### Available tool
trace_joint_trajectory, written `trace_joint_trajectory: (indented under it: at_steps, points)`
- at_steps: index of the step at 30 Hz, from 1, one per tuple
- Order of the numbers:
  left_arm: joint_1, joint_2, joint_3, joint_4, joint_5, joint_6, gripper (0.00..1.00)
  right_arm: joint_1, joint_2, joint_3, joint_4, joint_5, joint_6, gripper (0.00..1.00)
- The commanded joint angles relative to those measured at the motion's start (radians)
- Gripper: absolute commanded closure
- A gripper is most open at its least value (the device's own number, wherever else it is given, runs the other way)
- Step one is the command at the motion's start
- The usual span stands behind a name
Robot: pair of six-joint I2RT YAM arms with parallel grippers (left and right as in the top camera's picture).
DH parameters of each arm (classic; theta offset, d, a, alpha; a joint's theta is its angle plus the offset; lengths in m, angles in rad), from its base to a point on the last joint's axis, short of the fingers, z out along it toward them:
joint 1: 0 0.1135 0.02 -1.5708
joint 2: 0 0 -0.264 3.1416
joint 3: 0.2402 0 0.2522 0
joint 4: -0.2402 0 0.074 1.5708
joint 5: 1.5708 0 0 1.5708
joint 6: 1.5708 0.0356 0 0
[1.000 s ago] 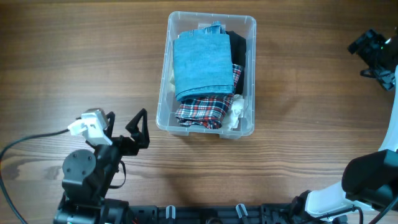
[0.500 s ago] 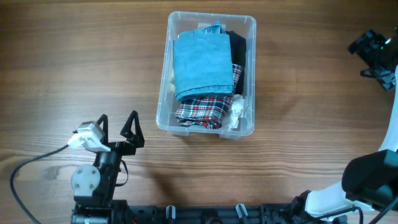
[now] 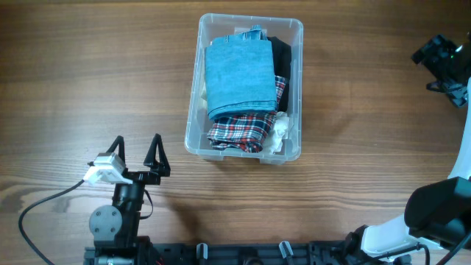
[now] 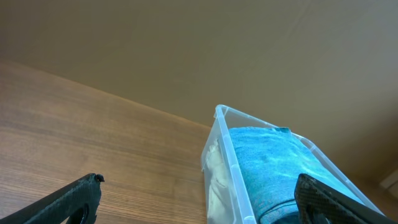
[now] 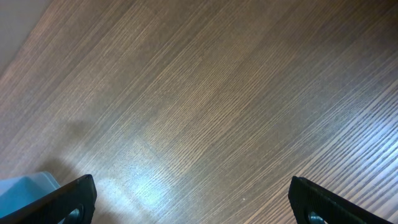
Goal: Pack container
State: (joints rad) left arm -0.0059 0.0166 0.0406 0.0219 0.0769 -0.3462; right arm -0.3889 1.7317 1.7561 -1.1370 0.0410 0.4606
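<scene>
Clear container [image 3: 193, 136] sits on the tabletop [image 3: 88, 66], stuffed with folded clothes [image 3: 239, 73], so packing looks finished; left fingers [image 3: 157, 151] and right fingers [image 5: 62, 202] stand wide, empty, away from it; next likely just parking the arms

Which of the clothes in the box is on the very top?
The blue folded cloth; it lies over the red plaid one, with the black one beside it.

The blue cloth [image 3: 239, 70] covers most of the plaid garment [image 3: 237, 132] — the container [image 4: 230, 158] runs off the left wrist view's bottom.
</scene>
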Motion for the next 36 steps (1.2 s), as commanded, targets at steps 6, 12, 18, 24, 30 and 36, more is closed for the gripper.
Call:
trace_joint_trajectory:
  at_steps: [6, 12, 18, 24, 30, 36]
  points:
    - [0.009, -0.014, -0.035, 0.042, 0.005, 0.103, 0.0, 0.002, 0.007, -0.004, 0.003, -0.009, 0.013, 0.0]
    - [0.009, -0.014, -0.035, -0.047, 0.006, 0.104, 0.0, 0.002, 0.007, -0.004, 0.003, -0.009, 0.013, 0.0]
    - [0.009, -0.014, -0.035, -0.094, -0.011, 0.105, 0.0, 0.002, 0.007, -0.004, 0.004, -0.009, 0.013, 0.0]
    - [0.009, -0.014, -0.035, -0.094, -0.025, 0.104, 0.0, 0.002, 0.007, -0.004, 0.003, -0.009, 0.013, 0.0]
    - [0.009, -0.014, -0.035, -0.094, -0.025, 0.104, 0.0, 0.002, 0.007, -0.004, 0.003, -0.009, 0.013, 0.0]
    - [0.009, -0.014, -0.035, -0.094, -0.025, 0.104, 0.0, 0.002, 0.007, -0.004, 0.003, -0.009, 0.013, 0.0]
